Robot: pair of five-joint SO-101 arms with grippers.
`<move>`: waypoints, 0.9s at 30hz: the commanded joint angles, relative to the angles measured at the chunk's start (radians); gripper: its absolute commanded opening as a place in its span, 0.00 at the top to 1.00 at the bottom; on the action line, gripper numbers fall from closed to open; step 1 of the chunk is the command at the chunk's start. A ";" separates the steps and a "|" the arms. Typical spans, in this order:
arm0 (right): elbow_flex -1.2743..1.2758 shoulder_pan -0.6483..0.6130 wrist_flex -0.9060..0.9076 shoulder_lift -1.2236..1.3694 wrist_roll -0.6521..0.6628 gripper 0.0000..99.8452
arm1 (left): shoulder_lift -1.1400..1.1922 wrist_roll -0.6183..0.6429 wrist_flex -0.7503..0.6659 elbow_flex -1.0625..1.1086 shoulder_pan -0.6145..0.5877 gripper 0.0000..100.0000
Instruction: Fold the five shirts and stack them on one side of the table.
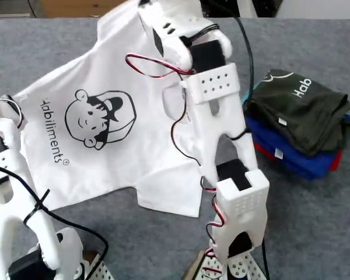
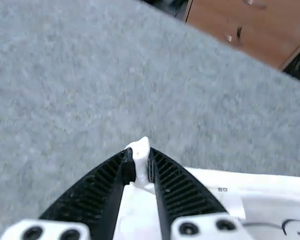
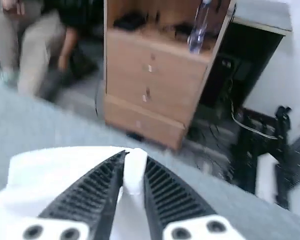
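Observation:
A white shirt (image 1: pixel 105 116) with a black cartoon print lies spread over the grey table (image 1: pixel 315 233). My left gripper (image 2: pixel 138 161) is shut on a pinch of its white cloth (image 2: pixel 139 149) at the table's left edge. My right gripper (image 3: pixel 134 167) is shut on a fold of the same shirt (image 3: pixel 60 165) at the far edge of the table, lifted above it. The right arm (image 1: pixel 216 93) crosses over the shirt's right part. A stack of folded shirts (image 1: pixel 303 122) sits at the right: dark green on top, blue and red below.
Beyond the table's far edge stands a wooden drawer cabinet (image 3: pixel 155 85), with cables and dark equipment (image 3: pixel 260 130) beside it. The arm bases (image 1: pixel 233 256) stand at the near edge. Grey table surface is bare in front of the stack.

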 commanded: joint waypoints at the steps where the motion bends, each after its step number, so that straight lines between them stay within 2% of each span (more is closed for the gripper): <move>1: -0.143 0.013 0.235 -0.007 0.137 1.00 | -0.004 -0.002 0.152 -0.107 -0.002 0.94; 7: -0.225 -0.007 0.523 -0.005 0.230 1.00 | -0.004 -0.002 0.362 -0.215 0.002 0.94; 11: -0.252 -0.036 0.707 -0.008 0.295 1.00 | -0.004 -0.075 0.463 -0.232 0.012 0.99; 16: -0.213 -0.033 0.709 -0.045 0.302 1.00 | -0.038 -0.112 0.586 -0.216 0.032 0.98; 20: -0.024 -0.058 0.710 -0.151 0.301 1.00 | -0.124 -0.112 0.594 -0.143 0.029 0.98; 27: 0.533 -0.081 0.658 -0.469 0.298 1.00 | -0.266 -0.112 0.588 0.035 0.025 0.98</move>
